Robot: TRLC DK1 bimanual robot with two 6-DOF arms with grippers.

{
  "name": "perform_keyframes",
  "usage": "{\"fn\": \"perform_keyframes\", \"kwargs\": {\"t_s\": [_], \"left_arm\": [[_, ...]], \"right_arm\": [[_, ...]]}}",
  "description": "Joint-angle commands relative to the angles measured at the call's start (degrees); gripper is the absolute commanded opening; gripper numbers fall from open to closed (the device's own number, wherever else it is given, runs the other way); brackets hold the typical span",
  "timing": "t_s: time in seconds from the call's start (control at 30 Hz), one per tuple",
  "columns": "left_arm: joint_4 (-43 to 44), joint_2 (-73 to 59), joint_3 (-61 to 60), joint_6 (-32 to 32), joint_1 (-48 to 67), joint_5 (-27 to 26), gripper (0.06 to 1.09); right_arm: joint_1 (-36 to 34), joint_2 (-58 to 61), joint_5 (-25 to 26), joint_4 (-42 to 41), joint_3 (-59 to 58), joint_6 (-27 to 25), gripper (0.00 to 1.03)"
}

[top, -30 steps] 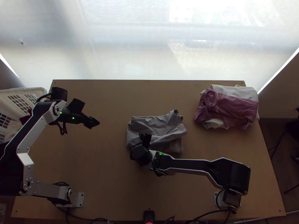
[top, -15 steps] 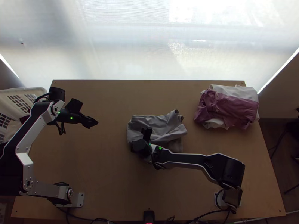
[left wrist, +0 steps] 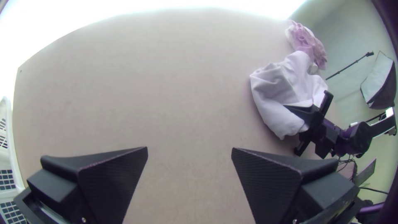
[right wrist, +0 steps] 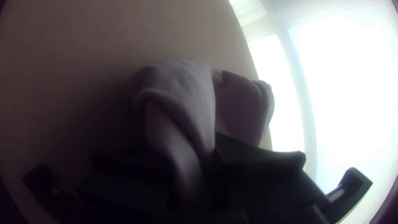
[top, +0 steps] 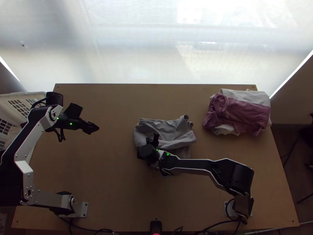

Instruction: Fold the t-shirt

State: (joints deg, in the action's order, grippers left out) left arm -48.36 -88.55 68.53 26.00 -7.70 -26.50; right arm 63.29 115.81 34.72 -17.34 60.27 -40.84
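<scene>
- Grey t-shirt (top: 166, 127): rumpled near mid-table (top: 117, 103) in the top view, right gripper (top: 153, 140) at its edge.
- Right wrist view: cloth pinched between that gripper's fingers.
- Left wrist view: left gripper (top: 95, 128) spread wide.

Looks like a robotics lab, judging by two silver-and-black jointed arms (top: 191, 163), light wooden worktop (top: 109, 176) and white-faced black softbox (left wrist: 378, 79).

light wooden table (top: 105, 188), rumpled grey t-shirt (top: 166, 127) on it, mauve and white clothes (top: 246, 111) piled nearby
</scene>
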Motion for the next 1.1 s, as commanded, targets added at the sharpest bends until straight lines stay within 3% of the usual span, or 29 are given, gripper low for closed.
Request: {"fn": "perform_keyframes", "kwargs": {"t_s": [0.0,0.53,1.07], "left_arm": [[-0.6,0.66,0.02,-0.33,-0.82,-0.04,1.04],[-3.41,4.71,0.9,-3.32,-0.73,-0.04,1.04],[-4.29,9.36,-2.44,-5.52,-2.75,-0.04,1.04]], "right_arm": [[-0.97,-4.1,0.17,-3.14,0.64,-0.21,0.03],[-10.73,-9.73,-1.15,-7.62,10.48,-5.13,0.03],[-19.34,-9.55,-1.67,-8.76,18.83,-3.02,0.03]]}}
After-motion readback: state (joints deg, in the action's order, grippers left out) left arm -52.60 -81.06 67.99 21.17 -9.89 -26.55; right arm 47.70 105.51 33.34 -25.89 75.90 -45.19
